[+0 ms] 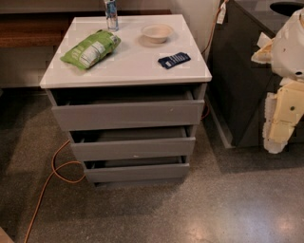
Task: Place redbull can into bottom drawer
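Note:
The redbull can (111, 14) stands upright at the back edge of the white cabinet top (133, 71), left of centre. The bottom drawer (137, 172) is the lowest of three grey fronts and stands slightly pulled out, like the two above it. My gripper (278, 128) hangs on the cream-coloured arm at the right edge of the view. It is well to the right of the cabinet, at about the height of the middle drawer, far from the can, with nothing visibly in it.
On the cabinet top lie a green bag (90, 49), a white bowl (157, 32) and a flat dark-blue packet (174, 60). A dark cabinet (237, 71) stands to the right. An orange cable (52, 175) runs across the floor at the left.

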